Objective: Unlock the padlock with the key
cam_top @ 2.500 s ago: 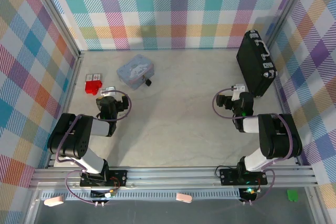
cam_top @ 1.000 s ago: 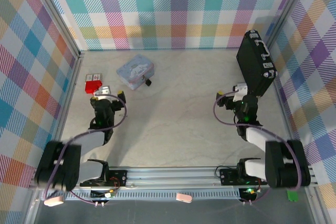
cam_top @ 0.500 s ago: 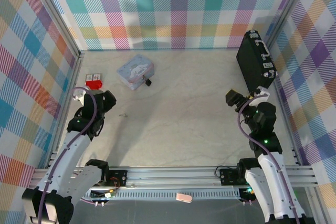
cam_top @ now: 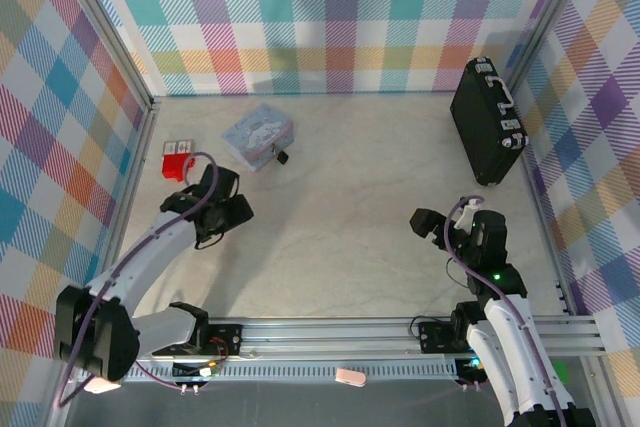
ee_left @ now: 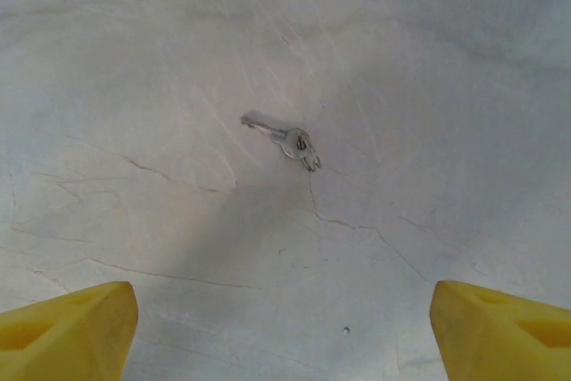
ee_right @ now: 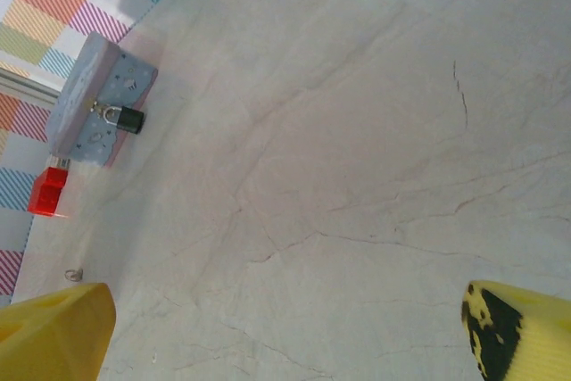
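A small silver key (ee_left: 290, 140) lies flat on the pale table, a little ahead of my left gripper (ee_left: 285, 336). Its yellow fingertips (ee_left: 67, 327) stand wide apart with bare table between them, so it is open. From above, that gripper (cam_top: 232, 204) hovers left of centre, covering the key. The padlock (cam_top: 282, 157), tiny, black-bodied with a silvery shackle, hangs on the front of the pale blue-grey tin (cam_top: 258, 135). In the right wrist view the padlock (ee_right: 125, 118) and the key (ee_right: 73, 273) sit far off. My right gripper (ee_right: 285, 332) is open and holds nothing; from above it (cam_top: 428, 225) is at the right.
A small red block (cam_top: 178, 160) sits by the left wall, close to my left arm. A large black briefcase (cam_top: 487, 122) stands at the back right against the wall. Plaid walls enclose the table on three sides. Bare table lies between the two arms.
My left gripper has moved toward the near edge, over the spot where the key lay. My right arm has drawn back from the briefcase toward the near edge.
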`<state>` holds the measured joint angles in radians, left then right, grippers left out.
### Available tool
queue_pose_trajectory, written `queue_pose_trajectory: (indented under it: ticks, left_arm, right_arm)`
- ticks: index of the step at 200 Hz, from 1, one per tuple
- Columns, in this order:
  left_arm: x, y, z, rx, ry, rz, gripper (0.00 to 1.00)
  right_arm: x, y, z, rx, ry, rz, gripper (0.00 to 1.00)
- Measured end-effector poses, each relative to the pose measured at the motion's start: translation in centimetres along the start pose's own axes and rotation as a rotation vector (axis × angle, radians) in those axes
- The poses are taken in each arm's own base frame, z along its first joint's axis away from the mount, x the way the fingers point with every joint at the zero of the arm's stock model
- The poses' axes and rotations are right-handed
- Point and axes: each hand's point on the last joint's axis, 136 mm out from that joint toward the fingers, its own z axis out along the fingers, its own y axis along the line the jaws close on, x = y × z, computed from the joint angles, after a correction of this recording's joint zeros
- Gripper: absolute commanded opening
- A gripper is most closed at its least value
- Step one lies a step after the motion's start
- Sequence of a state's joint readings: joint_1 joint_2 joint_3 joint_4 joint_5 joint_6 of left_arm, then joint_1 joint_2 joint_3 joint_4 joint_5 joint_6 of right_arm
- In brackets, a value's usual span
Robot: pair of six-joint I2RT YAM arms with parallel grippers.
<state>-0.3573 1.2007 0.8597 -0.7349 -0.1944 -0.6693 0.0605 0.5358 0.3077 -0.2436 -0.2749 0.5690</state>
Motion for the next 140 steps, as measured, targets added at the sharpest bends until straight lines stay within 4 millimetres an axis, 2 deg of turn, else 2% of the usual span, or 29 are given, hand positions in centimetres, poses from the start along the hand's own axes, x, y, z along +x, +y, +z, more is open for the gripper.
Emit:
queue_pose_trajectory:
  ticks: [15, 53, 84, 99, 140]
  left_arm:
    - [0.0, -1.0, 0.8, -0.033, 0.008, 0.048, 0.72]
    - [-1.0, -2.6, 3.3, -0.125, 0.025, 0.117, 0.62]
    - [-1.0, -2.6, 5.3, -0.190, 0.049, 0.150, 0.58]
    - [-0.8, -2.6, 6.1, -0.206, 0.066, 0.156, 0.52]
    - [-0.7, -2.1, 7.8, -0.225, 0.097, 0.135, 0.49]
  right_arm:
    - [0.5, -0.4, 0.2, 0.004, 0.007, 0.002, 0.99]
    - [1.2, -0.8, 0.4, -0.004, 0.011, 0.000, 0.99]
    - [0.9, -0.4, 0.3, -0.022, -0.011, -0.012, 0.99]
    - [0.8, -0.4, 0.3, -0.023, -0.013, -0.013, 0.99]
    - [0.9, -0.5, 0.3, -0.023, -0.013, -0.013, 0.99]
